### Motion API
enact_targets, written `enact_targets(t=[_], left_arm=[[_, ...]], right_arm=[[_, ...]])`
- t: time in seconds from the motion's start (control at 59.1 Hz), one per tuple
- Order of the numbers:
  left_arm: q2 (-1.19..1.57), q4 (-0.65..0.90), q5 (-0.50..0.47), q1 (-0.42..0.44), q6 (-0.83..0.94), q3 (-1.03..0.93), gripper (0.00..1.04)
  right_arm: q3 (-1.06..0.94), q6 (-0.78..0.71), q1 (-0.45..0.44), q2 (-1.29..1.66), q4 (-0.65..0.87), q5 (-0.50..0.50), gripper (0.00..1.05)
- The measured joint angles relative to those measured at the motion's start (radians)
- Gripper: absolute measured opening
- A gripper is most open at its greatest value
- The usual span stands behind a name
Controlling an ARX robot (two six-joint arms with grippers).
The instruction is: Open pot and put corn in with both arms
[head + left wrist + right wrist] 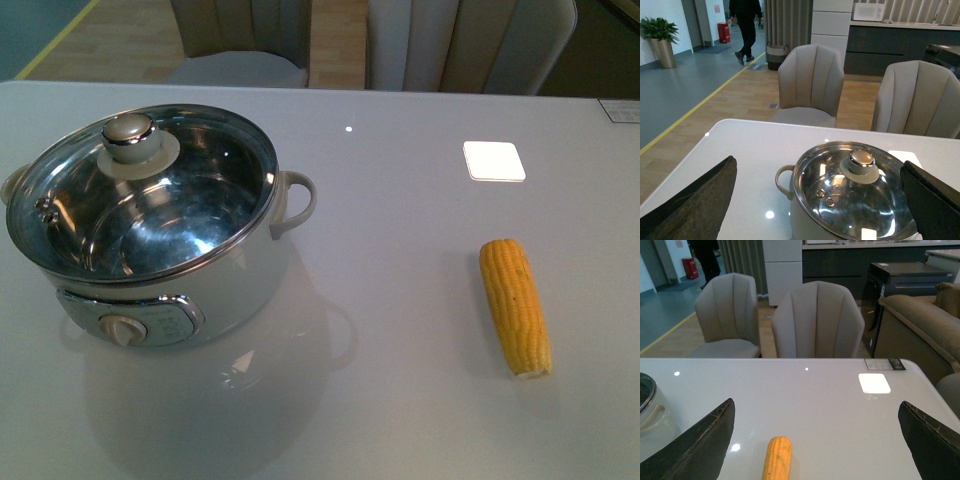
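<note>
Hovering, both spread wide: left gripper (817, 164) faces the pot (245, 285); right gripper (816, 405), the corn (777, 458).

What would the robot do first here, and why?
Probably lower the left tool toward the lid's knob to grip it: the glass lid covers the pot, so the corn, lying on the table, cannot go in yet, and that open tool faces the knob.

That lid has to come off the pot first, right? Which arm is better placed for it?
Left. The left tool, open, faces the lid and its knob on the pot; the right tool, also open, faces the corn instead.
</note>
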Motion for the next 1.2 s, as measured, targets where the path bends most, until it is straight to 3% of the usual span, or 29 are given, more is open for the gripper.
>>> enact_targets(t=[0.593,0.677,0.728,1.016,1.202], left_arm=[[0.002,-0.002,-0.004,0.0,-0.004,0.0,0.98],[0.169,-0.236,-0.18,-0.074,-0.163,0.108,0.98],[0.295,-0.258,-0.207,-0.109,-0.249,0.151,0.98],[0.882,0.185,-0.204,-0.209,-0.353,0.31,0.98],[1.428,0.571,-0.183,-0.279,-0.269,0.507,0.98]], right_arm=[[0.0,0.0,0.0,0.0,0.0,0.0,0.96],[0.0,0.0,0.0,0.0,0.0,0.0,0.96],[0.0,0.0,0.0,0.0,0.0,0.0,0.96],[0.0,0.0,0.0,0.0,0.0,0.0,0.96],[0.0,0.0,0.0,0.0,0.0,0.0,0.96]])
